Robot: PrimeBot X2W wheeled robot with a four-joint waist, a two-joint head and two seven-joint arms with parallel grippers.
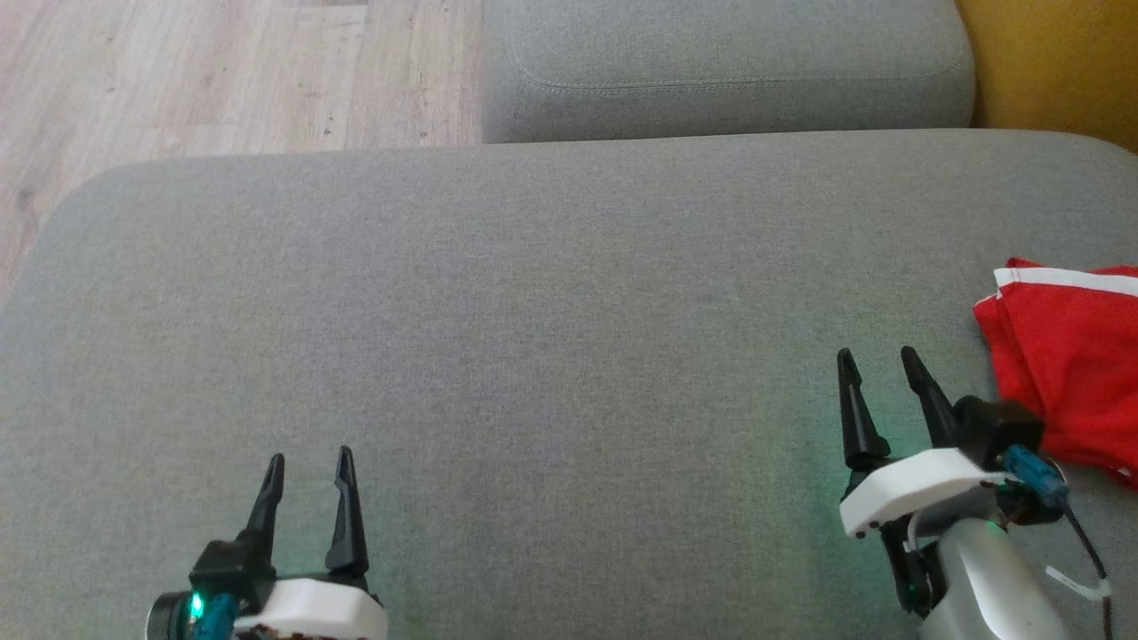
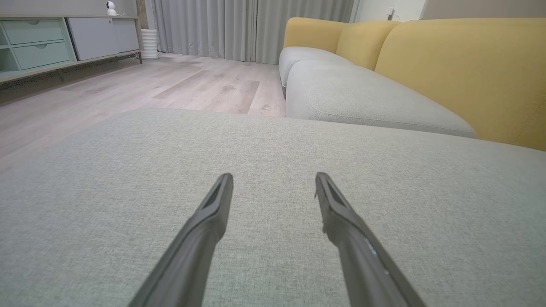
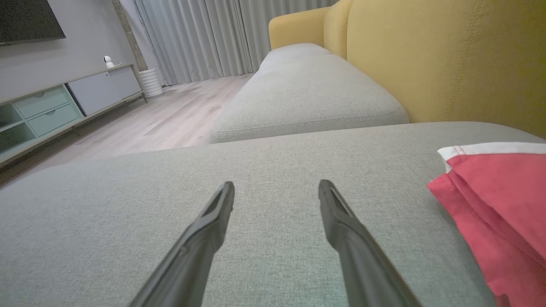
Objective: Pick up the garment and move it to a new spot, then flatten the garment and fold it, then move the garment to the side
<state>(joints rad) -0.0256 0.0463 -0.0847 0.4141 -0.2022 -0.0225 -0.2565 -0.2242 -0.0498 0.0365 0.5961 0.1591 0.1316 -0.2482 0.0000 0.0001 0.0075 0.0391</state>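
The garment [image 1: 1071,369] is red cloth with a white band, lying folded at the right edge of the grey cushion [image 1: 533,311]; the right wrist view has the garment [image 3: 499,200] at its right side. My right gripper [image 1: 880,356] stands open just left of the garment, apart from it, with nothing between its fingers [image 3: 213,213]. My left gripper [image 1: 309,455] is open over the cushion near the front left, empty as well, and its fingers [image 2: 213,213] hover low above bare fabric.
A second grey seat cushion [image 1: 729,71] lies behind the one I work on. Yellow sofa backrests [image 3: 448,55] rise to the right. Wooden floor [image 1: 222,71] lies beyond the cushion's far left edge, with a low cabinet [image 2: 47,42] and curtains [image 2: 251,25] across the room.
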